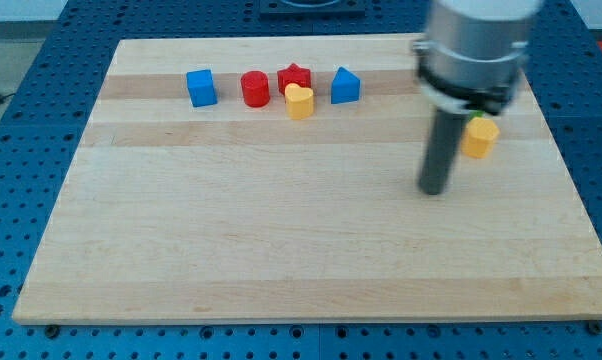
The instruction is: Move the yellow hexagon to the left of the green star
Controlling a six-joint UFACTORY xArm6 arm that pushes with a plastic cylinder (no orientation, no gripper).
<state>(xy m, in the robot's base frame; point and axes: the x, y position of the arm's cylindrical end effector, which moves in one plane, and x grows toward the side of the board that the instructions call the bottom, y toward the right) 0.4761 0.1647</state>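
The yellow hexagon (pixel 480 138) lies on the wooden board near the view's right edge. A bit of green (pixel 478 117), likely the green star, shows just above it, mostly hidden behind my arm. My tip (pixel 434 191) moves low over the board a short way to the left of and below the yellow hexagon, apart from it. The rod is blurred.
Along the view's top stands a row: a blue cube (pixel 202 88), a red cylinder (pixel 255 89), a red star (pixel 295 78) with a yellow heart-like block (pixel 299 101) touching it below, and a blue triangular block (pixel 345 86). The board's edge (pixel 311 320) borders a blue perforated table.
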